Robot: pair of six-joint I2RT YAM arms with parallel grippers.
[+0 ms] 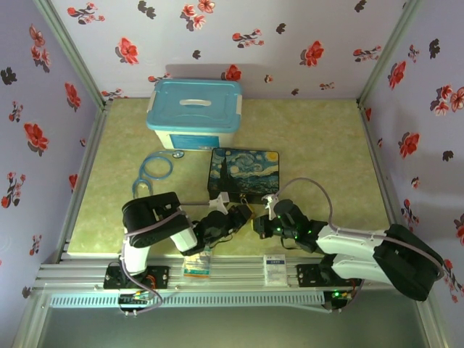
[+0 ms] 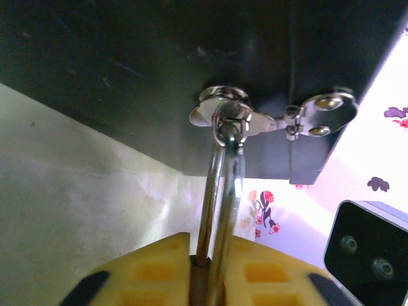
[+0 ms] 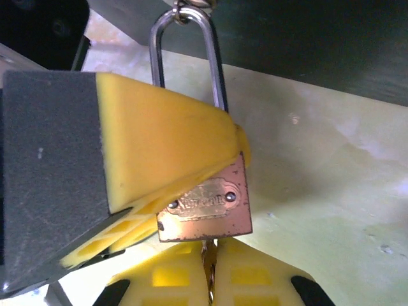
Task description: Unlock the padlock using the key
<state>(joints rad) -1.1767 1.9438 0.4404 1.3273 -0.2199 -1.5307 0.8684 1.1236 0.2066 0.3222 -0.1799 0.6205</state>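
- Both were clenched: left jaws on the padlock (image 3: 204, 207) hanging from the box's (image 1: 243, 170) hasp (image 2: 223, 105), right jaws on the key (image 3: 208, 255) at its underside.
- Off-axis twisting might bend or drop the key.

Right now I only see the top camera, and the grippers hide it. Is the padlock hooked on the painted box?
Observer: Yes, left wrist view: the shackle of the padlock passes through the hasp ring on the Starry Night box.
Operator: Who's holding it?
Observer: The left gripper pinches its brass body.
Operator: And the key?
Observer: The right gripper is shut on the key, its tip at the padlock's underside.
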